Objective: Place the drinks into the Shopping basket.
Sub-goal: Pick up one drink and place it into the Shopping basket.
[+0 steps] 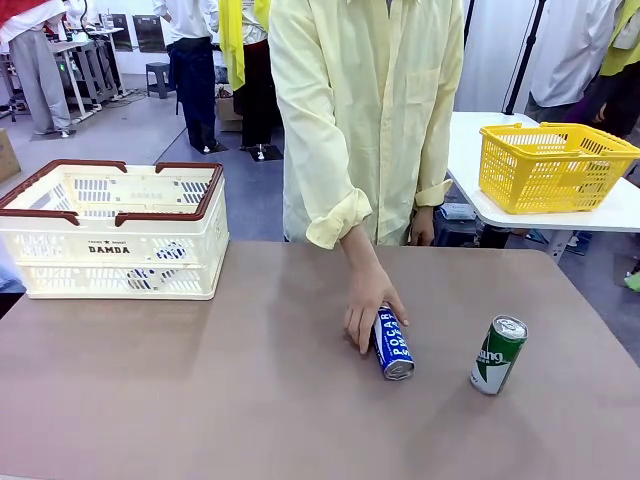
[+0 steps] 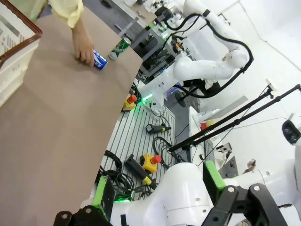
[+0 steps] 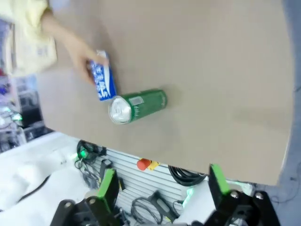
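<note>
Person's arm reaches forward and down over the table, hand [image 1: 369, 300] half-open with fingers [image 1: 357, 335] draped on the blue can [image 1: 392, 342], which lies flat. Green can [image 1: 498, 354] stands near that blue can.

A yellow mesh basket [image 1: 556, 165] sits on a white side table [image 1: 466, 172] beyond the brown table [image 1: 200, 400].
</note>
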Available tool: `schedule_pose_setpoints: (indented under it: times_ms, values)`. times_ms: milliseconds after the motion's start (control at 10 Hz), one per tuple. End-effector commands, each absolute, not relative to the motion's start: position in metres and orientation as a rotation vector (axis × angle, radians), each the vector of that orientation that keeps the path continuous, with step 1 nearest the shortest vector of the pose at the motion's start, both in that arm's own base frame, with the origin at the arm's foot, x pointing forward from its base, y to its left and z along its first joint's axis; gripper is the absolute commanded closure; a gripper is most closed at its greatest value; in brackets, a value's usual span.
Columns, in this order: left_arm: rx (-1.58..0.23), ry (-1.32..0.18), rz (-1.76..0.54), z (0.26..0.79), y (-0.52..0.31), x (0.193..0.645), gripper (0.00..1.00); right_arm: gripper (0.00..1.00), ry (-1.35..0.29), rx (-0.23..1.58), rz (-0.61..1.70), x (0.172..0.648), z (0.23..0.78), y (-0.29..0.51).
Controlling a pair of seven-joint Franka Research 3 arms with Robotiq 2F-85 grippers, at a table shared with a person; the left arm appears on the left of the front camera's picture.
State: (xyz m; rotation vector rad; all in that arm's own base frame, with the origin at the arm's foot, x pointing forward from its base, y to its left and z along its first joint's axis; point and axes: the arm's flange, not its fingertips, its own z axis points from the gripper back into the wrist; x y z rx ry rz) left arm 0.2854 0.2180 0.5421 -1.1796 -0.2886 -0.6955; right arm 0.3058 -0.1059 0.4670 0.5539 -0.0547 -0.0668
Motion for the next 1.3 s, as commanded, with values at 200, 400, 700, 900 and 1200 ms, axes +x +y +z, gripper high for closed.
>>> schedule_pose_setpoints:
  times_ms: [200, 400, 700, 900, 1200]
  values:
    - [-1.188, -0.3, -0.679, 0.544, 0.215, 0.286, 0.0, 0.0, -0.001, 0.385, 0.147, 0.333, 0.472, 0.012]
    - [-1.188, -0.3, -0.679, 0.544, 0.215, 0.286, 0.0, 0.0, -0.025, 0.424, 0.089, 0.336, 0.472, -0.012]
    - [-1.188, -0.3, -0.679, 0.544, 0.215, 0.286, 0.0, 0.0, -0.12, 0.541, -0.153, 0.303, 0.456, -0.122]
    - [-1.188, -0.3, -0.679, 0.544, 0.215, 0.286, 0.0, 0.0, -0.138, 0.601, -0.274, 0.274, 0.431, -0.17]
    - [-1.188, -0.3, -0.679, 0.544, 0.215, 0.286, 0.0, 0.0, -0.152, 0.633, -0.361, 0.252, 0.409, -0.196]
